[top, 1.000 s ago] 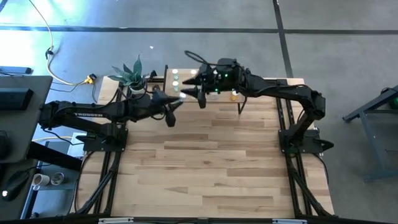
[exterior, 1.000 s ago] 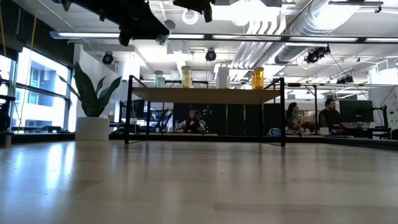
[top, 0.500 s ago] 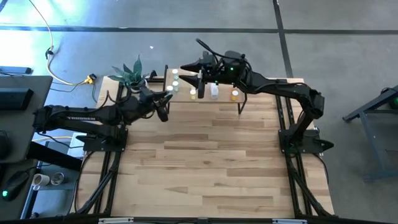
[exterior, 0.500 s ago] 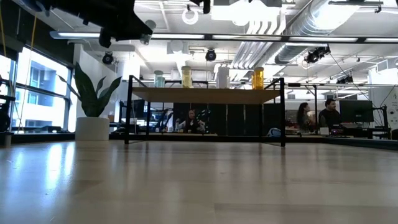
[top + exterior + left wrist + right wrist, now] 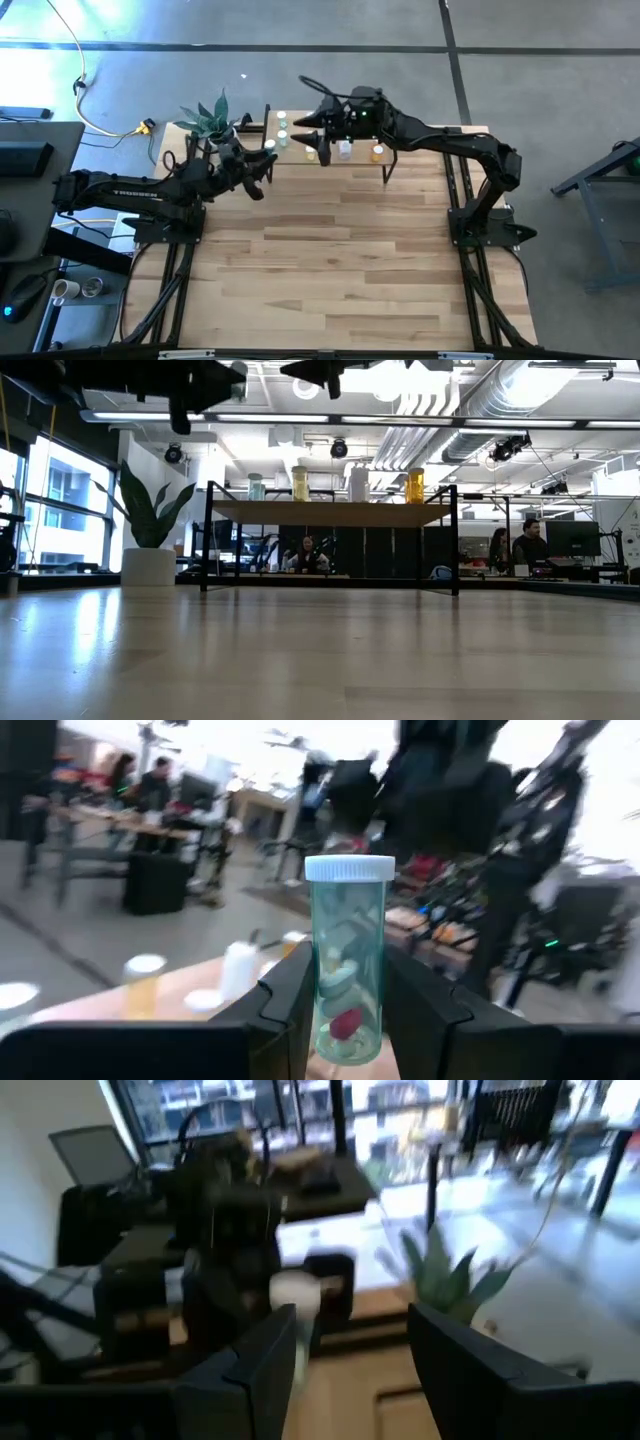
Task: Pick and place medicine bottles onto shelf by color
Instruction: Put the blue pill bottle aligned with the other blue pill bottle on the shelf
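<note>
My left gripper (image 5: 262, 162) is shut on a green medicine bottle (image 5: 346, 970) with a white cap, in the air left of the shelf (image 5: 355, 163). The shelf is a light wooden top on black legs at the table's far edge. On it stand green (image 5: 256, 486), yellow (image 5: 299, 483), white (image 5: 358, 483) and orange (image 5: 415, 485) bottles. My right gripper (image 5: 302, 120) is open and empty above the shelf's left part. My left gripper pinches the green bottle's lower half (image 5: 330, 1015) between its two fingers, one on each side. The capped end (image 5: 349, 869) sticks out past the fingertips. The bottle is lifted clear of the table and the shelf.
A potted plant (image 5: 210, 120) stands at the far left corner beside the shelf. The wood-plank tabletop (image 5: 330, 260) spreads out toward the near edge. People sit at desks in the room behind (image 5: 520, 545).
My left gripper has drawn back toward the table's left edge with the green bottle, away from the shelf. My right gripper has swung toward the far edge and now sits over the shelf's left part.
</note>
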Tool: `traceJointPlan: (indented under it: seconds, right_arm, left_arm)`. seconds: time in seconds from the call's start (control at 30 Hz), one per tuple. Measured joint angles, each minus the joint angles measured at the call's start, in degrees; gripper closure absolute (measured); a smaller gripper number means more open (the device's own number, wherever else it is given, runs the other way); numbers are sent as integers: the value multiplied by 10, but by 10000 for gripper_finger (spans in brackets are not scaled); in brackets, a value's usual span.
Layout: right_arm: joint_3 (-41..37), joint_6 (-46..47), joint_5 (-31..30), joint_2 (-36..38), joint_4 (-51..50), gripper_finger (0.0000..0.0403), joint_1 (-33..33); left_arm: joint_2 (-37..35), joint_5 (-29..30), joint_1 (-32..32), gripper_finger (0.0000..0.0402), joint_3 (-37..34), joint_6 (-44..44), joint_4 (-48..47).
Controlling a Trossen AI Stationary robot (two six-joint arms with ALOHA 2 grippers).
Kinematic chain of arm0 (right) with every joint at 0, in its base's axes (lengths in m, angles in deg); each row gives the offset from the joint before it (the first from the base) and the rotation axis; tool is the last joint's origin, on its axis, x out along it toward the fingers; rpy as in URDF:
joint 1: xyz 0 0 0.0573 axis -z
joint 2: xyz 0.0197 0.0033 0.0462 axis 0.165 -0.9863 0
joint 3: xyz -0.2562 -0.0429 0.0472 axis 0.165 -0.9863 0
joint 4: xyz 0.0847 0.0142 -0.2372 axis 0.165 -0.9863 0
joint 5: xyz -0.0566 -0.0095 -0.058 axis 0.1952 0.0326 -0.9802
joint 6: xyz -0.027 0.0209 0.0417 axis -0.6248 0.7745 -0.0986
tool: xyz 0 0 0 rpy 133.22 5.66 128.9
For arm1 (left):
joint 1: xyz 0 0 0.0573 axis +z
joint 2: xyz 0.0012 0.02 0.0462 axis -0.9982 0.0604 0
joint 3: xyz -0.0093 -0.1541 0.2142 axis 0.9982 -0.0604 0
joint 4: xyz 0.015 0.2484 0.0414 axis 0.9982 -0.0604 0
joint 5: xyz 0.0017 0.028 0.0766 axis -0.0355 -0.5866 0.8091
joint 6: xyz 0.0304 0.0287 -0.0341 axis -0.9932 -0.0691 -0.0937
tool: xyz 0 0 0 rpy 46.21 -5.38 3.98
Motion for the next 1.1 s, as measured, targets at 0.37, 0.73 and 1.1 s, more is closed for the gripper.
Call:
traceJointPlan:
  seconds: [0.37,0.73,1.1]
  right_arm:
    - [0,31,42,-1,-81,219,-35]
    - [0,43,63,-13,-104,219,-54]
    - [0,57,64,-18,-102,219,-56]
  left_arm:
    - [0,-99,0,309,0,31,44]
    - [4,-170,0,309,13,24,59]
    - [59,-179,-1,309,55,-14,57]
